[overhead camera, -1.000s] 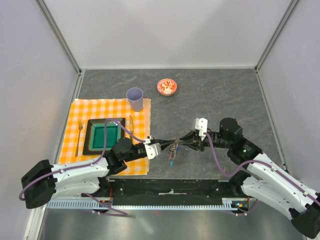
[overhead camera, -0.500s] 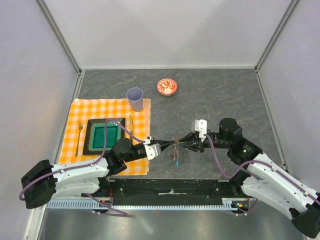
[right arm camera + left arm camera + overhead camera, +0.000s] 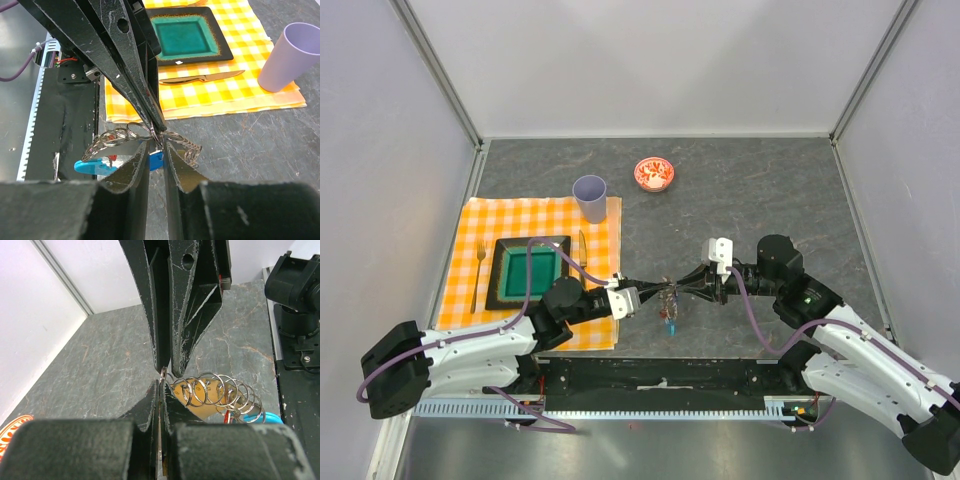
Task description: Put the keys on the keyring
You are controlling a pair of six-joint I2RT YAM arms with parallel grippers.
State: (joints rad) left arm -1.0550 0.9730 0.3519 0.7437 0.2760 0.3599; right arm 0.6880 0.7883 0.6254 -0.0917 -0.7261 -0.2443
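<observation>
**A:** Where was the keyring (image 3: 667, 303) when you looked?

**B:** Off the counter (image 3: 770, 190), strung between the two arms near the front edge. It showed as a run of thin metal loops with the blue fob (image 3: 671, 324) hanging at the low end.

**A:** Left end effector (image 3: 657, 294)?

**B:** Clamped tight on the end loop, no gap between its fingers in the left wrist view.

**A:** And the right end effector (image 3: 679, 291)?

**B:** Tip to tip with the left one, its jaws down to a narrow slit. I couldn't tell whether they pinched the loop or only touched it (the left arm's fingertips crowded that spot in the right wrist view).

**A:** Any keys visible?

**B:** Among the loops I noted a yellowish tag (image 3: 199, 408) and a red bit (image 3: 227, 415). They were too small to make out further.

**A:** Rest of the counter?

**B:** A checked cloth (image 3: 500, 220) on the left carried a green plate (image 3: 530, 270), fork (image 3: 477, 265), knife (image 3: 584, 252) and lilac cup (image 3: 590, 198). A small red-patterned bowl (image 3: 654, 174) sat well apart, toward the back.
</observation>
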